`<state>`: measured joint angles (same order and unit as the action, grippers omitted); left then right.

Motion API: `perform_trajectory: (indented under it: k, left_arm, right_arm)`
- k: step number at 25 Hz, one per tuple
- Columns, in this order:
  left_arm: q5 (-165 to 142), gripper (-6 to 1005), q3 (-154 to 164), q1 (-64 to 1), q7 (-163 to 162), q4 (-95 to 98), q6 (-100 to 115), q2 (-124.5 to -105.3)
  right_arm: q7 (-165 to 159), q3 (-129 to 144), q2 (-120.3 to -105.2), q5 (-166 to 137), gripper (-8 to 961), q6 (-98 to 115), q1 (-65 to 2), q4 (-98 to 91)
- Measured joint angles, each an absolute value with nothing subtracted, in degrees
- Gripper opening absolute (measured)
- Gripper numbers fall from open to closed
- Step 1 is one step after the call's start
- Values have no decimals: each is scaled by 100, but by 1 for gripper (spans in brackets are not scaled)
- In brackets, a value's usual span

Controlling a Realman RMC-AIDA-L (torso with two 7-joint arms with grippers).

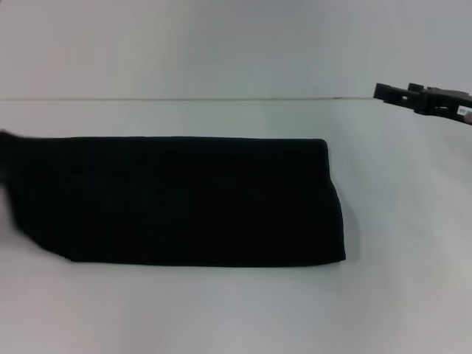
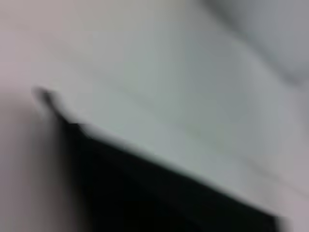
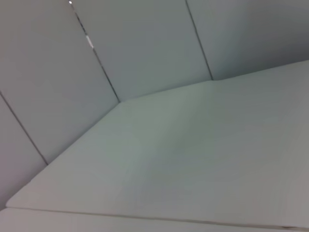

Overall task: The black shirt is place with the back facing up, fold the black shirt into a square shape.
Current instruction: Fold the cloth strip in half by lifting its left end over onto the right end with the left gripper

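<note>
Head view shows the right gripper (image 1: 413, 96) high by the tabletop's (image 1: 221, 310) far right edge, holding nothing; I cannot tell how wide it is. No left gripper shows. The black shirt (image 1: 184, 200) lies as a long strip across the middle. A crooked next fold could spoil the square.

Apart from a small white label on the right gripper, no readable text, brand, number or sign appears anywhere.
</note>
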<state>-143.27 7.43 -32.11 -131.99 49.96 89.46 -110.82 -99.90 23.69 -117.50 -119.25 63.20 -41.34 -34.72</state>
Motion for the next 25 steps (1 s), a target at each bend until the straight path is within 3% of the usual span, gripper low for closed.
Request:
perform_trajectory:
  k: [4,7,10,15,23,25]
  left_arm:
    - [-13626,27,1213,-3882,-13254,4737,9537,-11155]
    - [-13266,27,1590,-4440,-13253,4259,9507,-11370]
    - [-13091,27,1773,-4929,-13026,3656,9157,-11713]
    - [-12970,28,1855,-5193,-12302,2731,8300,-12379]
    - [-12092,31,1818,-5012,-10334,645,7490,-12454]
    - [-12046,91,1830,-5084,-10083,439,7516,-12455]
  right_arm:
    - [-9910,2337,-11677,-11925,913,6332,-3998,-3488]
    - [-9876,2330,-11602,-11923,913,6393,-3889,-3518]
    - [-9851,2331,-11516,-11922,913,6447,-3778,-3529]
    - [-9843,2330,-11384,-11919,912,6521,-3650,-3535]
    - [-9836,2357,-11300,-11918,912,6561,-3552,-3523]
    - [-9835,2371,-11300,-11930,912,6563,-3545,-3507]
